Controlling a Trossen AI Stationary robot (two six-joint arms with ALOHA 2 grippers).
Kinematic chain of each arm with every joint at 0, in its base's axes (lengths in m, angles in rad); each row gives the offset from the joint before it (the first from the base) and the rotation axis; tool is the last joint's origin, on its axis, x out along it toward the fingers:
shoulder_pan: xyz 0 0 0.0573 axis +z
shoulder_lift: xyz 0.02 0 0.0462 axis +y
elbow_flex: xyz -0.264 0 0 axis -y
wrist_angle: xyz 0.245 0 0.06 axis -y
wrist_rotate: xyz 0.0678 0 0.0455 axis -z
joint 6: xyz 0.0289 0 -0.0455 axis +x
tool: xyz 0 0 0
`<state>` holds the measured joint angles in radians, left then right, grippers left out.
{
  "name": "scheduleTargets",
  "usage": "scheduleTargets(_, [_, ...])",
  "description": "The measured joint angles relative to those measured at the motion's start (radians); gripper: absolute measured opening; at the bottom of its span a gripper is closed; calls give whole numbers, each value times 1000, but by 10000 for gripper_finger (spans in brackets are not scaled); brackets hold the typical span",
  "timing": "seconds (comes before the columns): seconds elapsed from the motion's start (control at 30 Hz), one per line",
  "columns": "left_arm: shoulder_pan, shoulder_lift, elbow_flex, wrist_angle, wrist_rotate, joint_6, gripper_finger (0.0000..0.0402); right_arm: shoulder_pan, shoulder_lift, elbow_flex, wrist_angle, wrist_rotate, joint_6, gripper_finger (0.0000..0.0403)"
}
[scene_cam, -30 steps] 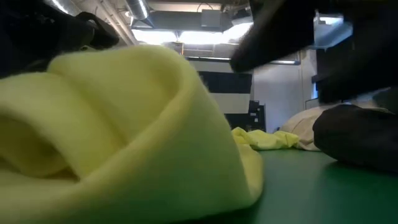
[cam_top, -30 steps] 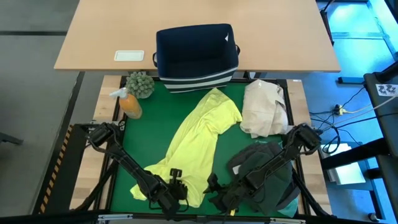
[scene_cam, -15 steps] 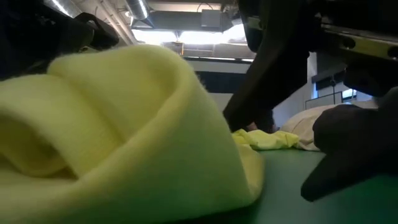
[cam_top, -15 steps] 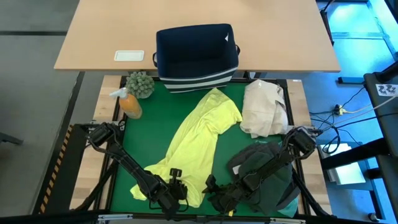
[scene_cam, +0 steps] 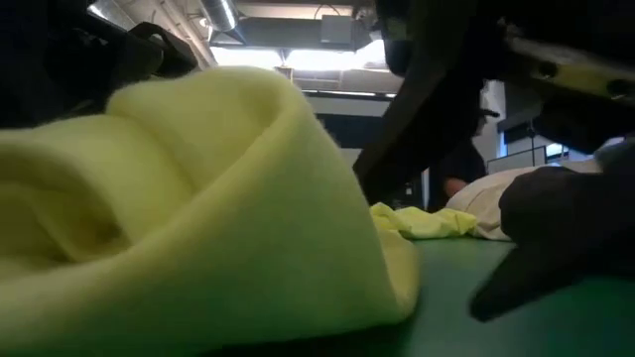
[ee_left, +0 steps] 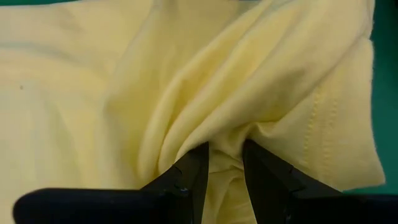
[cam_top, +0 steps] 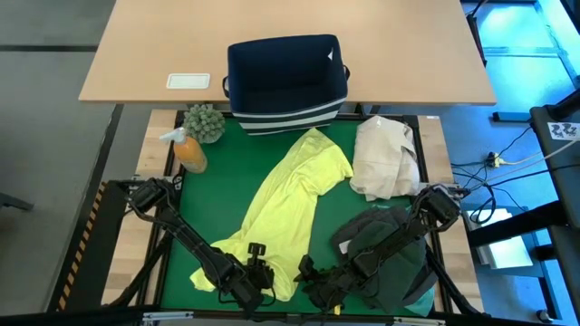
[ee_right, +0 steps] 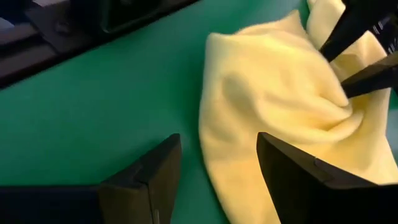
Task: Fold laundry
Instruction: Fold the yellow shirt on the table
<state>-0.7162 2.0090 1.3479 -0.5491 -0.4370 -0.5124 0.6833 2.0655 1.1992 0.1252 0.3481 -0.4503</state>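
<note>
Currently: yellow-green shirt [cam_top: 285, 204] spread diagonally across green mat [cam_top: 231, 181] on desk [cam_top: 154, 136], far end near navy bin [cam_top: 287, 77], near end bunched at front edge. Left gripper [cam_top: 256, 274] low at front edge, on shirt's near hem; fingers [ee_left: 186, 177] part open over a gathered fold of yellow fabric, not yet closed on it, creases radiating from fold. Right gripper [cam_top: 306, 279] just beside it at front edge, above bare mat next to shirt hem; fingers [ee_right: 292, 174] spread wide apart, holding nothing, shirt edge seen betw. and beyond them. Left fingertips also visible in right wrist view, parted at bunched cloth.

Dark grey garment pile [cam_top: 385, 249] at front-right of mat, under right arm. Cream-beige cloth bundle [cam_top: 385, 158] at rear right, touching shirt's side or just beside it, cannot tell which. Orange bottle [cam_top: 188, 149] and small green plant [cam_top: 206, 122] at rear-left corner. White card [cam_top: 188, 81] on wooden surface behind, left of bin. Low view: raised yellow fold [scene_cam: 198, 218] fills foreground; more shirt [scene_cam: 422, 223] farther back.
</note>
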Motion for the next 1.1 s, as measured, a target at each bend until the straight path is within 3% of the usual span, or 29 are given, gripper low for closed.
scheduleTargets(0.47, [35,-22,0,-10,-12,0,95,-39,61,3,69,9,16,198])
scheduleTargets(0.77, [-30,-106,19,-127,-15,-5,95,-50,64,3,70,10,77,139])
scheduleTargets(0.93, [-86,-97,19,-99,43,-6,95,-50,65,2,69,16,92,138])
scheduleTargets(1.1, [-141,-60,19,-7,17,13,95,-55,66,2,69,20,110,140])
